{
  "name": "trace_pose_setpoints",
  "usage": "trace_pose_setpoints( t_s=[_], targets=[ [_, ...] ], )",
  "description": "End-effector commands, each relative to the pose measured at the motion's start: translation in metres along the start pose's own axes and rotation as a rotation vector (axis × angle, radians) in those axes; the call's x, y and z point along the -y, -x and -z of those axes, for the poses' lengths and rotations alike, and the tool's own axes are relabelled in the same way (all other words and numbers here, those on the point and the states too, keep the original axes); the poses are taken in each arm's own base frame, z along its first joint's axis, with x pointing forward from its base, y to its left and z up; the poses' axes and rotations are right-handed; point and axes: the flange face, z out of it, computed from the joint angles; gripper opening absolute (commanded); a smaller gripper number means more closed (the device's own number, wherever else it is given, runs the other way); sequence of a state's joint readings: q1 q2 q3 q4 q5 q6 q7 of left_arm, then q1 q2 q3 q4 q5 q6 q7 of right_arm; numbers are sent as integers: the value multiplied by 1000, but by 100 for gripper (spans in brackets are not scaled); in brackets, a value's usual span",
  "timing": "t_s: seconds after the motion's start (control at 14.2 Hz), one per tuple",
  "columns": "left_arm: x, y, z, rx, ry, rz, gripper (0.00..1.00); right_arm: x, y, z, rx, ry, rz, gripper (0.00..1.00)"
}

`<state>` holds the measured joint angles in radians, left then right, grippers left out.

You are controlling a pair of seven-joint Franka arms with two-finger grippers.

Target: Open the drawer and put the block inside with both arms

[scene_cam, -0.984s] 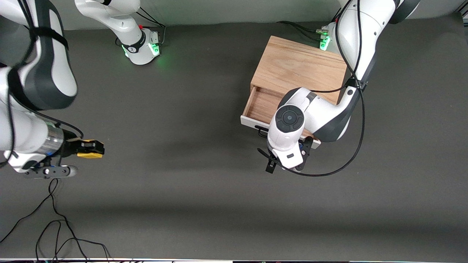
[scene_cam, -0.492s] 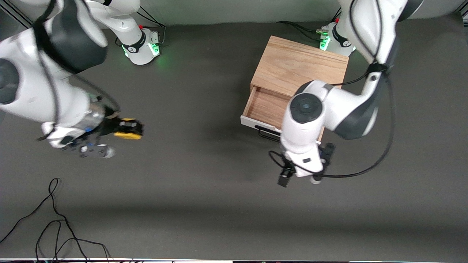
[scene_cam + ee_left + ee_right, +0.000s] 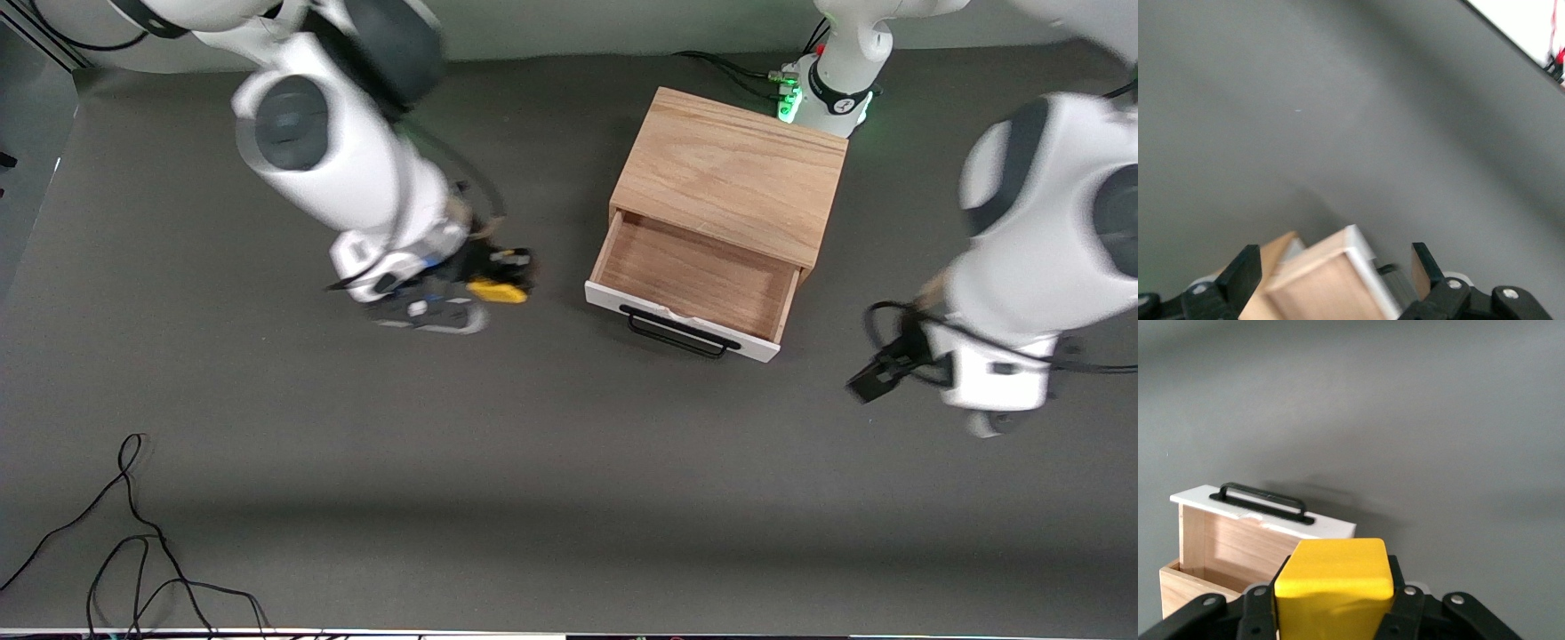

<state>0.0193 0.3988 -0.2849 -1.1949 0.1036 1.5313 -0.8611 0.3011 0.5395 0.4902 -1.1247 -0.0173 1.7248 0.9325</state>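
The drawer (image 3: 698, 276) stands pulled open from its oak cabinet (image 3: 729, 169), light wood interior empty, white front and black bar handle (image 3: 680, 332) facing the front camera. My right gripper (image 3: 507, 271) is shut on the yellow block (image 3: 498, 291) above the table beside the drawer, toward the right arm's end. In the right wrist view the block (image 3: 1335, 570) fills the right gripper (image 3: 1335, 593), with the drawer (image 3: 1238, 537) ahead. My left gripper (image 3: 876, 378) hangs open and empty over the table beside the drawer front, toward the left arm's end. It also shows open in the left wrist view (image 3: 1335, 267).
Loose black cables (image 3: 133, 551) lie on the table at the near corner of the right arm's end. The left arm's green-lit base (image 3: 827, 89) stands close to the cabinet's back corner. A cable loop (image 3: 893, 324) hangs by the left wrist.
The right arm carried the yellow block across the table toward the drawer. The left arm swung away from the drawer handle toward its own end. The drawer stayed open.
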Motion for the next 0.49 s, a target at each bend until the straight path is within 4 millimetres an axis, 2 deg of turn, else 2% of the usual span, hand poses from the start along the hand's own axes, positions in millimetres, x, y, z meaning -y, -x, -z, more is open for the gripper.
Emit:
trace_pose_setpoints(
  t_s=[0.0,0.07,0.21,0.35,0.42],
  targets=[
    [52,-7,16,59,-18,-192,100,66,36,-56,-17,-24,-72,17],
    [69,-11,19,76,-32,-252,100,85,50,-78,-30,-42,-102,17],
    [91,-12,18,109,-52,-391,100,107,71,-121,-63,-41,-133,17],
    [101,-6,14,120,-78,-494,100,122,85,-162,-89,-45,-163,17],
    [114,-6,13,112,-79,-525,100,125,89,-181,-93,-39,-168,16]
  ],
)
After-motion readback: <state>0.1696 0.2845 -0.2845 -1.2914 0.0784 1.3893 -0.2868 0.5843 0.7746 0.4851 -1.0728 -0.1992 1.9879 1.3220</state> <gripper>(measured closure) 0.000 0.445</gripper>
